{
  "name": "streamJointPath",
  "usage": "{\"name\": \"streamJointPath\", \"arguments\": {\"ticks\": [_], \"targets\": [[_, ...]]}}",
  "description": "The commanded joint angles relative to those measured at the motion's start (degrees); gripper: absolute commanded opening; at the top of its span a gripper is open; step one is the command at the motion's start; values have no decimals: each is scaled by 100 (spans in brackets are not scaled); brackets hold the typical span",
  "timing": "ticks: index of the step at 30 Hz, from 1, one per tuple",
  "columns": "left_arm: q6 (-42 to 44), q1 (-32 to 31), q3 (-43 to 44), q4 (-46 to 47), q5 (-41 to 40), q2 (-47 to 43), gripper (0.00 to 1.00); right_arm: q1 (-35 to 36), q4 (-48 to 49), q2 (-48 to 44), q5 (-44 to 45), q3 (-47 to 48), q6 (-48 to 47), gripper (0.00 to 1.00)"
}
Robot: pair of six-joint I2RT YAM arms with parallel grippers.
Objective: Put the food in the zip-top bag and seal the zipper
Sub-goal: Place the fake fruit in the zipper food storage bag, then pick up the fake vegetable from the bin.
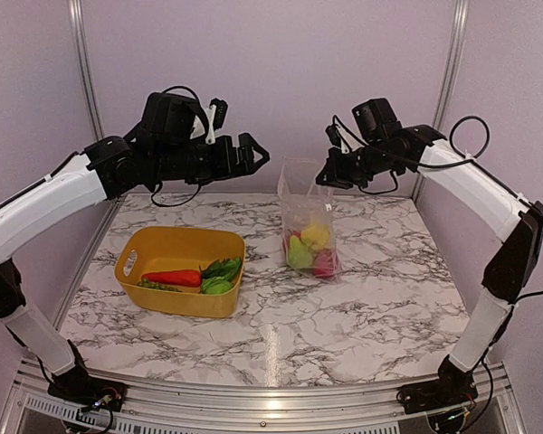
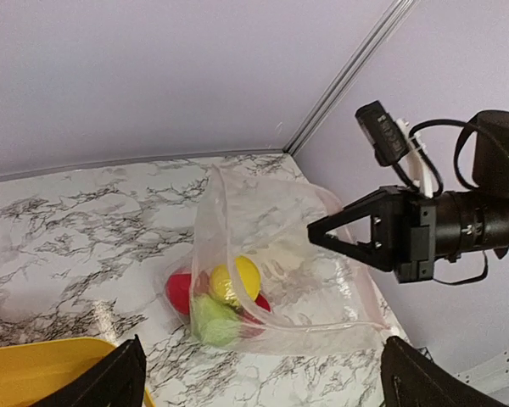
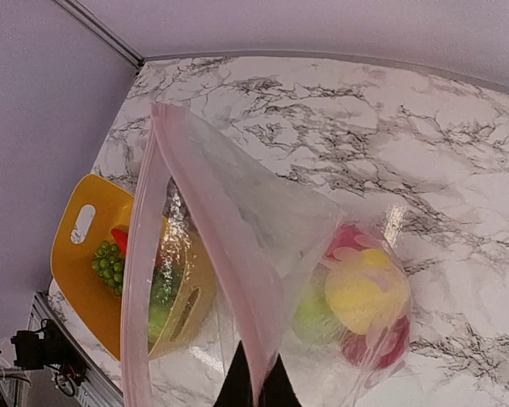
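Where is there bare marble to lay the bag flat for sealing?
Widest free patch: the near strip of the table, between the yellow basket, the zip-top bag and the near edge. Also free: right of the bag, out to the table's side edge. Crowded: the narrow gap between basket and bag, which the right jaws hold.

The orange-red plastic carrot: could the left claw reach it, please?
Probably yes: the orange-red plastic carrot lies uncovered in the open yellow plastic basket; the left claw is open, empty.
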Motion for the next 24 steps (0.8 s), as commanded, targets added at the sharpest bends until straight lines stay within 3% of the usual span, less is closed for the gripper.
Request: {"name": "streamJointPath", "arguments": {"ticks": [1,9,15,24], "targets": [[639,10,-821,-673,-602,-204,99,-92,52,-244,32,10,-74,0],[829,76,-1436,-1470,-1544,-470,99,-528,-381,-233,185,615,-389,0],[878,380,-1990,-1578,-1211,-614,97,-541,-251,-310,73,323,-330,0],[1796,859,-2287,-2157,-519,-226,81,-408,295,-575,-239,-841,-103,0]]}}
